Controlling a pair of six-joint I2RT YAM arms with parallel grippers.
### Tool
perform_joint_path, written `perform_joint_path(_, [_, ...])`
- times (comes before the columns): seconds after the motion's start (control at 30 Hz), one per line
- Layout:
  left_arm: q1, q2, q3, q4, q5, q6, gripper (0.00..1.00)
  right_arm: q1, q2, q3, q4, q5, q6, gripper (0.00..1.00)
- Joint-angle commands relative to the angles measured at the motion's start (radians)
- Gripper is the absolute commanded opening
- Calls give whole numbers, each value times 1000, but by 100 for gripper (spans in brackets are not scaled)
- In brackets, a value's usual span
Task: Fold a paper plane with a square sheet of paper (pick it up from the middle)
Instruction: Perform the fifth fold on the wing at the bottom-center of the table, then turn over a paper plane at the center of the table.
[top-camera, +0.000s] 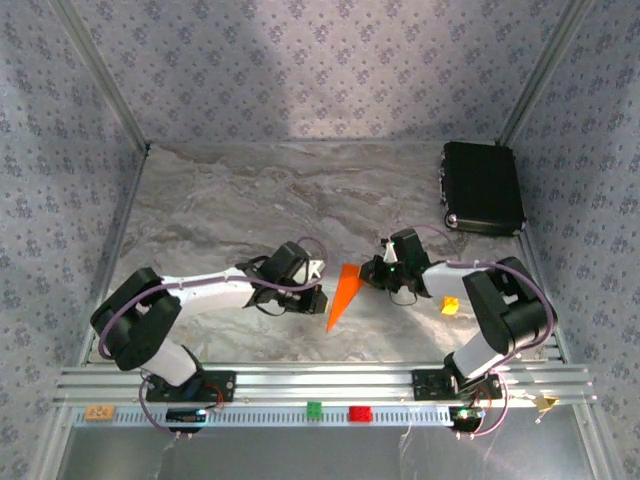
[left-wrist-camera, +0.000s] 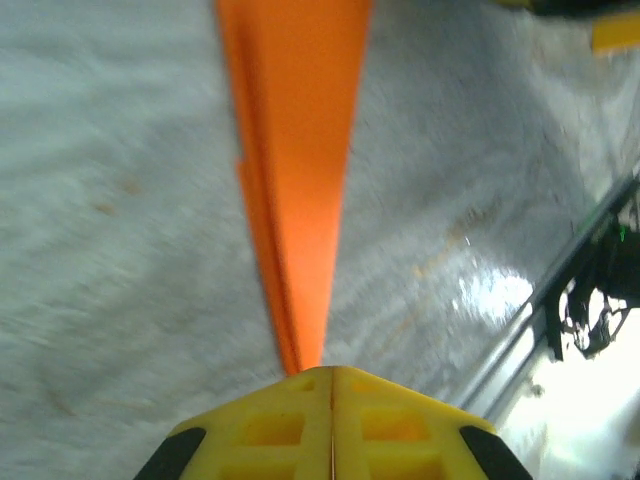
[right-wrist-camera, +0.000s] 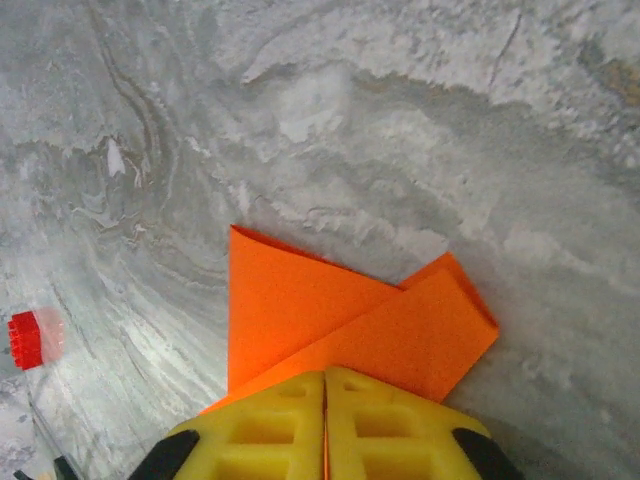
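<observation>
The square sheet of paper is folded into a slim orange paper plane (top-camera: 342, 295) near the middle of the table, with its tip towards the arms. My left gripper (top-camera: 318, 299) hovers by its left edge, and my right gripper (top-camera: 375, 272) meets its wide end. In the left wrist view the paper plane (left-wrist-camera: 295, 150) runs up from my shut left gripper (left-wrist-camera: 331, 370), its narrow end lying free beyond the yellow fingers. In the right wrist view the folded layers of the paper plane (right-wrist-camera: 330, 320) lie on the marble. My right gripper (right-wrist-camera: 325, 372) is shut on their near edge.
A black box (top-camera: 483, 187) lies at the back right. A small yellow block (top-camera: 451, 305) sits by the right arm. Green (top-camera: 314, 409) and red (top-camera: 359, 413) blocks rest on the front rail. Patterned walls close in the table on three sides.
</observation>
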Motion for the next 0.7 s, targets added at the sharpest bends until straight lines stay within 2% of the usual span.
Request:
perform_joint_path(0.0, [58, 26, 11, 49, 0, -46, 11, 9, -110, 6, -95, 72, -38, 14])
perform_joint_path(0.23, [80, 156, 118, 54, 70, -32, 20, 6, -292, -77, -194, 137, 16, 27])
perform_joint_path(0.4, [80, 218, 141, 86, 119, -42, 22, 21, -348, -128, -196, 102, 50, 30])
perform_joint_path(0.67, [79, 249, 139, 94, 142, -42, 23, 70, -332, -117, -196, 105, 59, 30])
